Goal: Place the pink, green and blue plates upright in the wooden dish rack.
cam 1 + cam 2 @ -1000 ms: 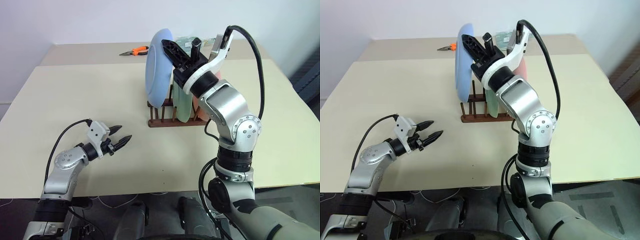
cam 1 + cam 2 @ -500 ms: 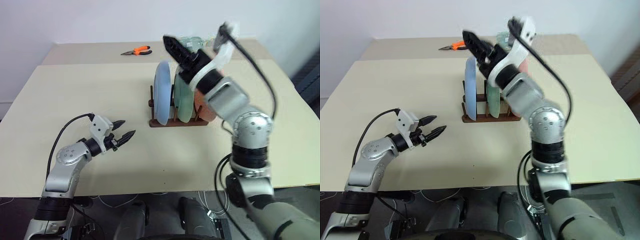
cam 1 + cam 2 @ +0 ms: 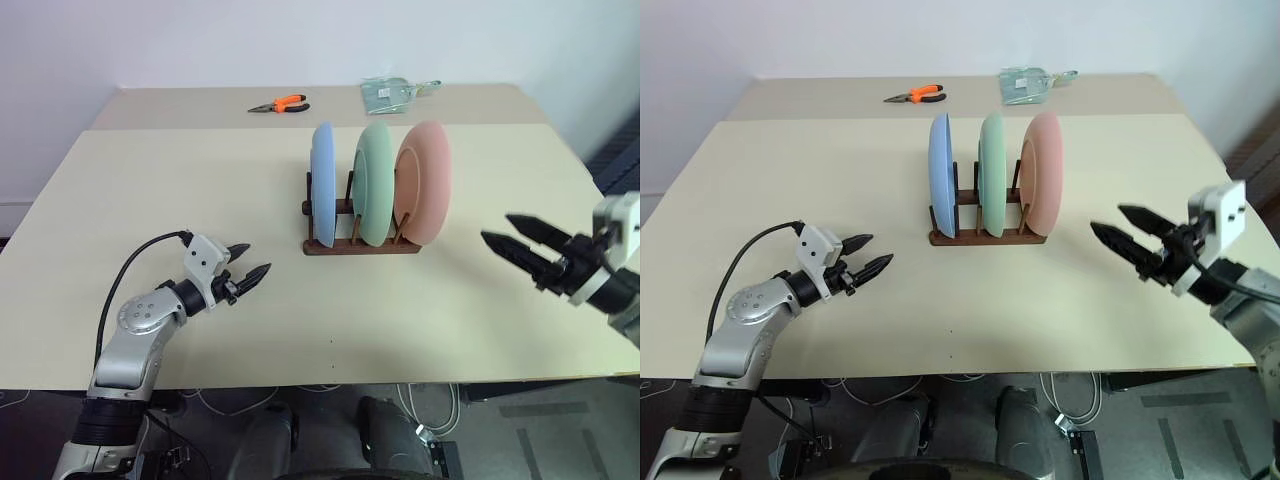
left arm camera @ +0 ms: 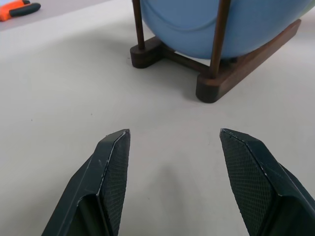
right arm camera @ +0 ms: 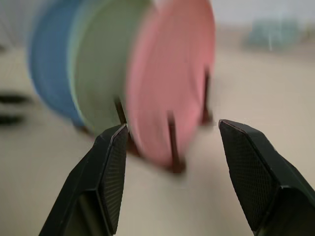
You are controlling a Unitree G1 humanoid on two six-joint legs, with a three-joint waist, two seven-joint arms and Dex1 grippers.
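Plates (image 3: 376,183) racked, clear of jaws

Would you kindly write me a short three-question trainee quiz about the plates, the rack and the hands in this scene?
1. True or false: all three plates stand upright in the wooden dish rack.
2. Which plate is nearest the right hand? A) blue B) green C) pink
3. What tool lies at the table's far edge?

Key:
1. True.
2. C, the pink plate; the green plate is in the middle, the blue plate nearest the left hand.
3. Orange-handled pliers.
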